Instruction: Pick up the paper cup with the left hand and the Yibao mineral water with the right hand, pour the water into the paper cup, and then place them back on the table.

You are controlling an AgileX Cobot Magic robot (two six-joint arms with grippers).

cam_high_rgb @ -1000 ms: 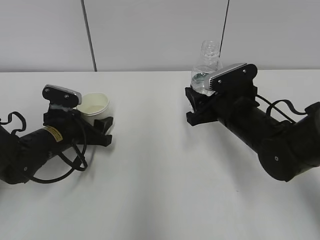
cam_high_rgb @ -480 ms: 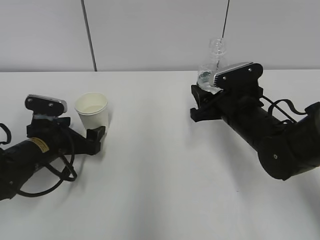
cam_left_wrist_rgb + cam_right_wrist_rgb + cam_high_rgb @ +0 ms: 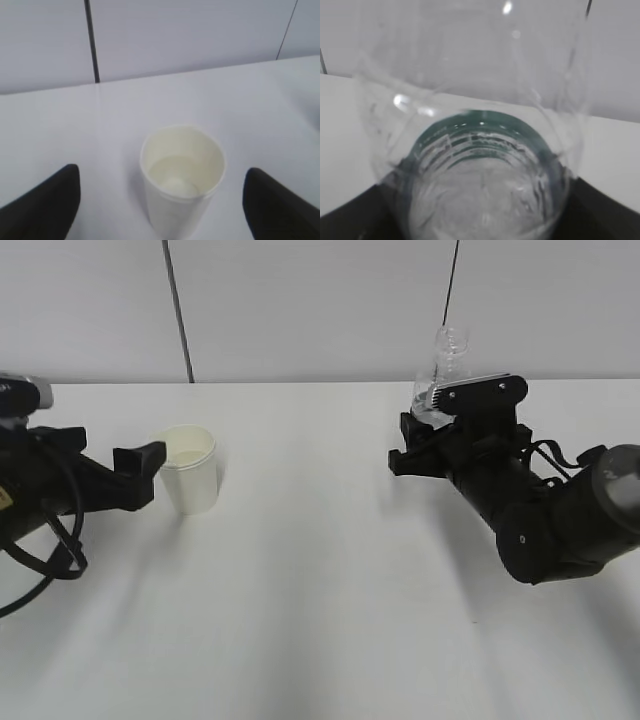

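The paper cup [image 3: 188, 472] stands upright on the white table [image 3: 320, 580], free of any grip. In the left wrist view the cup [image 3: 182, 175] holds some water. My left gripper [image 3: 152, 462] is open just left of the cup, its black fingers [image 3: 47, 200] spread wide on either side and short of it. My right gripper [image 3: 415, 445] is shut on the clear Yibao bottle [image 3: 447, 365], which stands upright with no cap. The bottle's clear body fills the right wrist view, with the black jaws pressed at its lower sides.
A grey wall with dark vertical seams [image 3: 178, 310] stands behind the table's far edge. Cables loop from the left arm [image 3: 40, 560] at the left edge. The bulky right arm [image 3: 560, 520] lies over the right side of the table.
My left gripper has let go of the cup and drawn back to the left; the cup now stands alone. My right gripper has shifted right and back with the bottle.
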